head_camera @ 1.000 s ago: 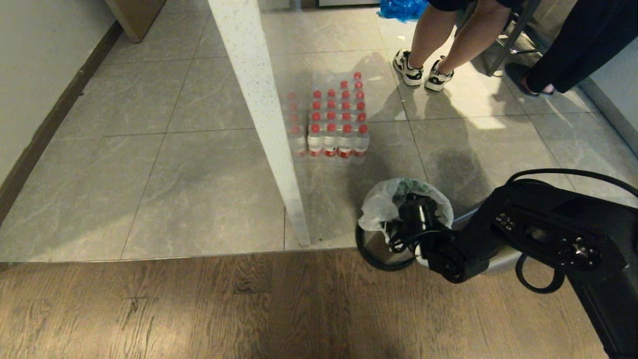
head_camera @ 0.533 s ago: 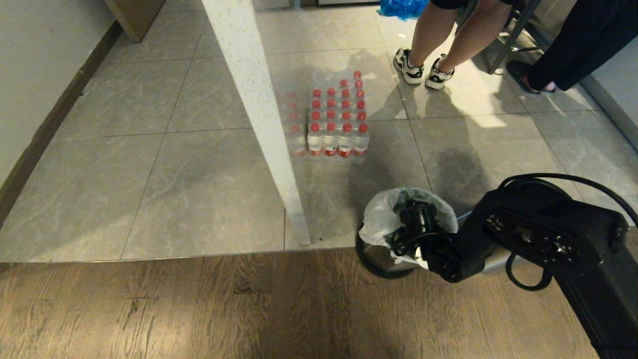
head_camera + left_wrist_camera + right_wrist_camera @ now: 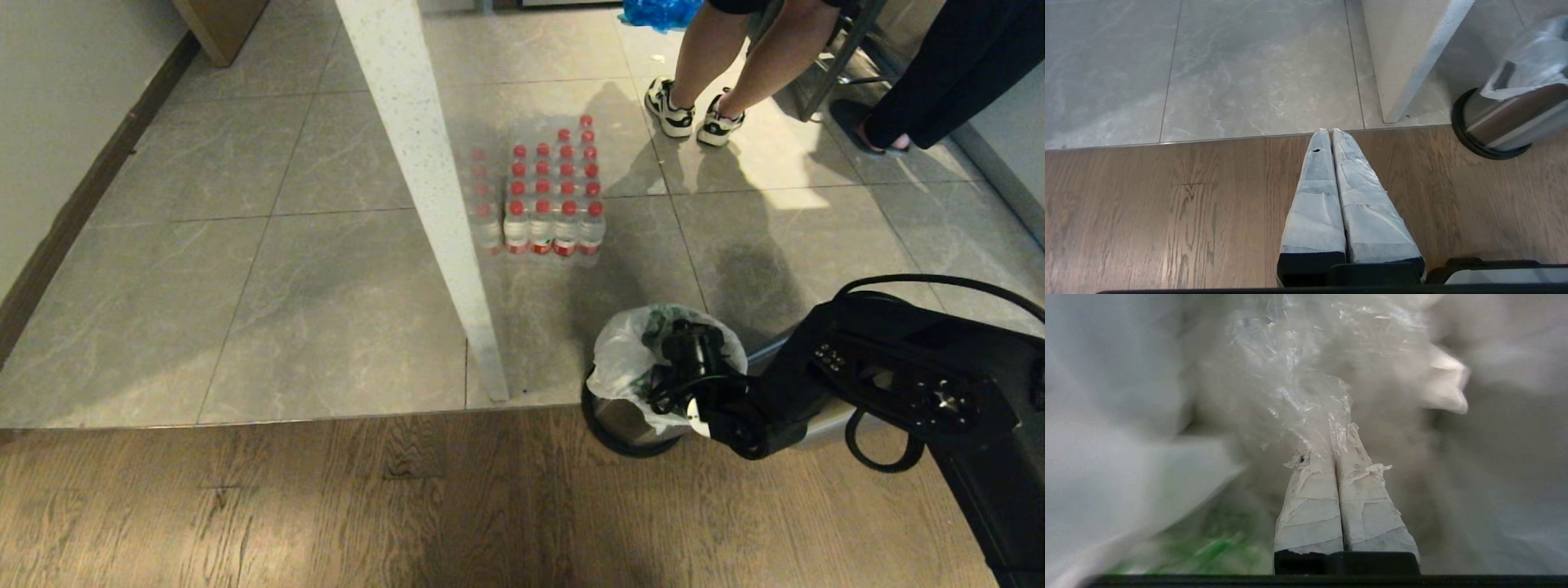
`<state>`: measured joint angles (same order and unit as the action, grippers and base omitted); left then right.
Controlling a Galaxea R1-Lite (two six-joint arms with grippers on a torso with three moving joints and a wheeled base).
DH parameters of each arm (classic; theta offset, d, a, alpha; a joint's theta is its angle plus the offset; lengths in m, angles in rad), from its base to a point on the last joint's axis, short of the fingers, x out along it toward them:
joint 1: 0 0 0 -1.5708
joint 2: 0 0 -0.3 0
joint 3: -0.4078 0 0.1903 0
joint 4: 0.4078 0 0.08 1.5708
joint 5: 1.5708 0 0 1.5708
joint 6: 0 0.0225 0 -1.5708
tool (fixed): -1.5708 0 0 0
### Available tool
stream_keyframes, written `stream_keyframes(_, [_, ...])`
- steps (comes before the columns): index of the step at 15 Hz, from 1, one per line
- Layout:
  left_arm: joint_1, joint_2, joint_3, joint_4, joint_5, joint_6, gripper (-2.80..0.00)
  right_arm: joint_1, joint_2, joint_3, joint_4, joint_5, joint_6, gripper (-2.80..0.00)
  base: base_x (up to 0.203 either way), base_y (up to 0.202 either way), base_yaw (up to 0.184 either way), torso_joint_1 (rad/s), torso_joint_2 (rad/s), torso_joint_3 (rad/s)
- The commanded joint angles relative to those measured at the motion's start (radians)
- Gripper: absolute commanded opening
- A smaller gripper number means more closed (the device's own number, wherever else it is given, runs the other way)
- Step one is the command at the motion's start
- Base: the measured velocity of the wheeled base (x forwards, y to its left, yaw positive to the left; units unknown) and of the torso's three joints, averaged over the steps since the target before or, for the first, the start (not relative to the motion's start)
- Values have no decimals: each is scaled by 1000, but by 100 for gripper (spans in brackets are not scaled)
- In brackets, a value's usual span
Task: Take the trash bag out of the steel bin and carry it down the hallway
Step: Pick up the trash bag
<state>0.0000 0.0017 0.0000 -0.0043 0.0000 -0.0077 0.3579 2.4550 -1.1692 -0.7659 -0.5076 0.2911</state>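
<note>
Head view: the right gripper (image 3: 682,347) reaches down into the bag (image 3: 620,359), which lines the bin (image 3: 612,425) at the border of the tile floor (image 3: 326,269) and the wood floor (image 3: 326,506). Left wrist view: the left gripper (image 3: 1329,132) hangs above the wood floor, its jaws pressed together and empty. Right wrist view: the right gripper's jaws are closed on a crumpled piece of clear plastic inside the bag.
</note>
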Motion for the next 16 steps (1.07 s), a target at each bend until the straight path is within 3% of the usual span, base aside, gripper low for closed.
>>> stream_keyframes(1, [0, 0, 0, 0, 0, 0, -280, 4, -67, 20, -4, -8, 2, -280, 0, 0, 0, 0, 0, 0])
stream_keyframes(11, [0, 0, 0, 0, 0, 0, -280, 33, -306, 118, 38, -20, 4, -280, 0, 0, 0, 0, 0, 0])
stream_keyframes(16, [0, 0, 0, 0, 0, 0, -280, 47, -295, 142, 54, -47, 5, -280, 0, 0, 0, 0, 0, 0])
